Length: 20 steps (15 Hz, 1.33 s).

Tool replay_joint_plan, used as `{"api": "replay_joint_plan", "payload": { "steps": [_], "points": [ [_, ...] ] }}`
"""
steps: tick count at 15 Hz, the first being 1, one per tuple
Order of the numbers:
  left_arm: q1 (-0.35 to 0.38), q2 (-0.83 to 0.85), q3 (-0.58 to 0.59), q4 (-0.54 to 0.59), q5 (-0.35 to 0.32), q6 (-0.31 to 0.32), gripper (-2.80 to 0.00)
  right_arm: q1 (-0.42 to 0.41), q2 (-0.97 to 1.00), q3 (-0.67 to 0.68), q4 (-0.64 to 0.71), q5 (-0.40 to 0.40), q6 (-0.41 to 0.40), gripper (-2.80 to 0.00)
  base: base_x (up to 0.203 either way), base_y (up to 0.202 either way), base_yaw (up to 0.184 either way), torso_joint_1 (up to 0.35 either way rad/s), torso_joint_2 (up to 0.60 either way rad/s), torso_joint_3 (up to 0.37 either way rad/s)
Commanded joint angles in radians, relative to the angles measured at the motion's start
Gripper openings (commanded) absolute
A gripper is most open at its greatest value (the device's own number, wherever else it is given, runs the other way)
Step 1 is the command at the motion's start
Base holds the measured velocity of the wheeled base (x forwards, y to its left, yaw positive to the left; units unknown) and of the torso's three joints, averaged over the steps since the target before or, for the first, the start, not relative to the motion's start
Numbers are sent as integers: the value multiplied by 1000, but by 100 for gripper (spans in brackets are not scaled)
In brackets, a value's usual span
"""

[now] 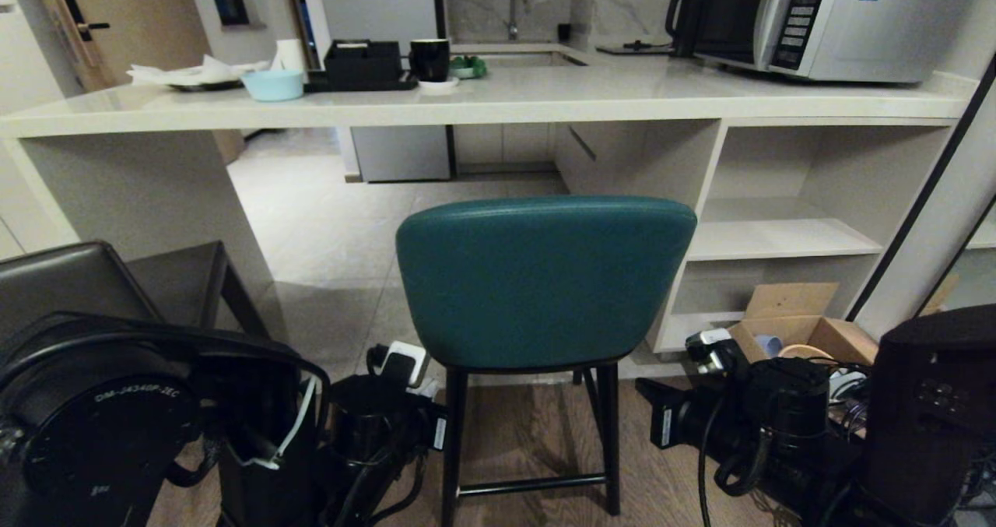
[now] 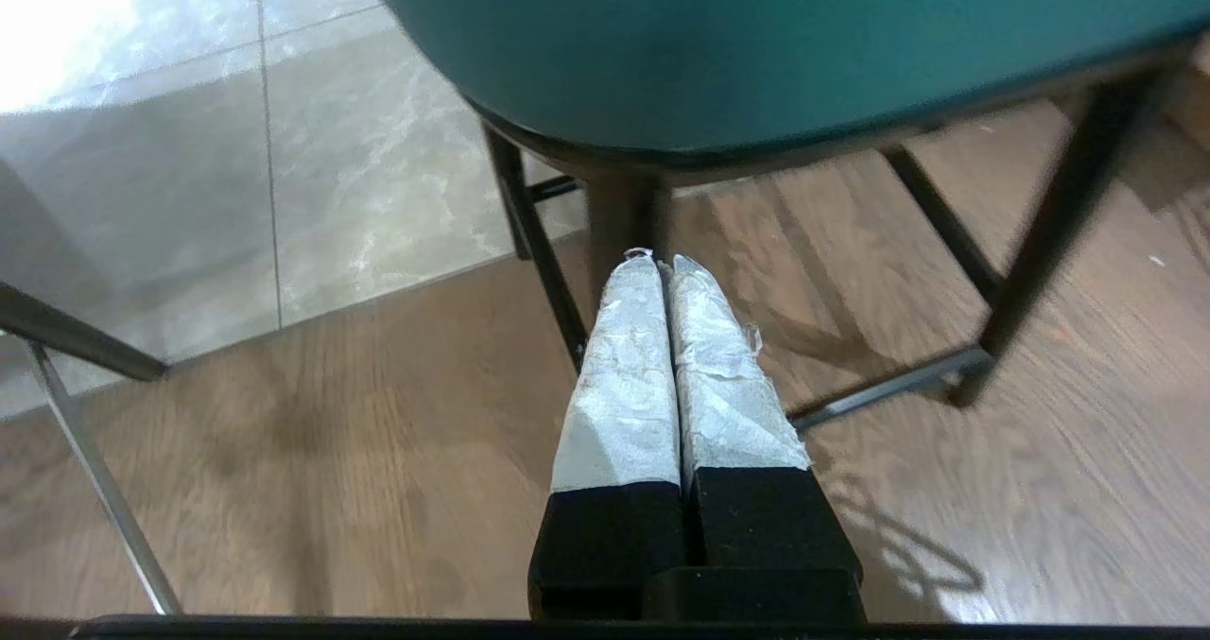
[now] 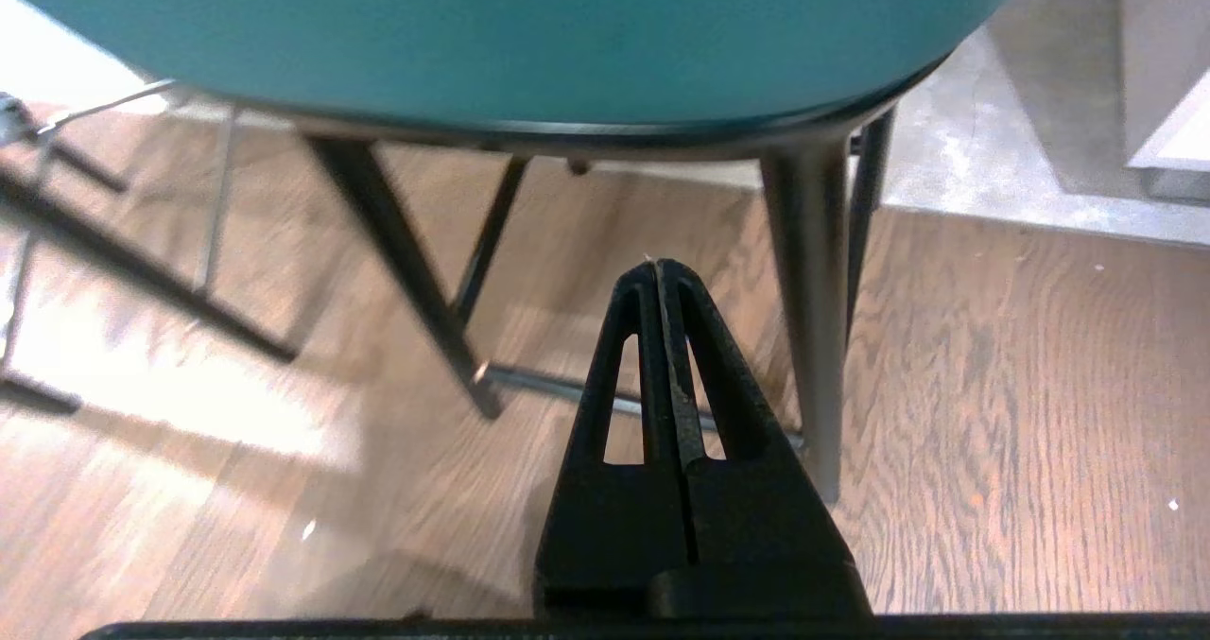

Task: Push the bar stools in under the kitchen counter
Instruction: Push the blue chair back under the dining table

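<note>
The teal bar stool [image 1: 545, 278] stands in front of me with its curved back toward me, short of the kitchen counter [image 1: 498, 95]. At the left, beside the counter's pale support panel, is the dark grey bar stool [image 1: 101, 278]. My left gripper [image 2: 659, 262] is shut and empty. Its white-wrapped fingers point at a black leg just below the rim of the teal seat [image 2: 756, 44]. My right gripper [image 3: 659, 267] is also shut and empty. It sits low behind the teal seat [image 3: 510, 35], by the stool's right back leg. Neither gripper visibly touches the stool.
Open white shelf cubbies [image 1: 778, 239] fill the counter's right end, with a cardboard box [image 1: 801, 324] on the floor below them. On the counter are a microwave [image 1: 840, 17], a black mug [image 1: 429, 58] and a blue bowl [image 1: 272, 85]. My left wrist camera is by the stool's left leg.
</note>
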Motion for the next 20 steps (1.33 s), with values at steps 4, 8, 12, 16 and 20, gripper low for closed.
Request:
{"api": "replay_joint_plan", "payload": {
  "steps": [4, 8, 12, 16, 20],
  "points": [
    [39, 43, -8, -9, -4, -7, -280, -21, 135, -85, -8, -29, 5, -280, 0, 0, 0, 0, 0, 0],
    [108, -103, 143, -9, -16, -126, -280, -130, 32, -29, -8, -21, 7, -280, 0, 0, 0, 0, 0, 0],
    [248, -203, -19, -9, -48, -67, -280, -240, -84, -70, -5, -27, -19, -280, 0, 0, 0, 0, 0, 0],
    [198, -219, -127, -9, -28, -29, -280, -254, -90, -243, 75, -90, -36, -280, 0, 0, 0, 0, 0, 0],
    [167, -214, -211, 78, -22, -27, -280, -239, -91, -427, 205, -113, -57, -280, 0, 0, 0, 0, 0, 0]
  ]
}}
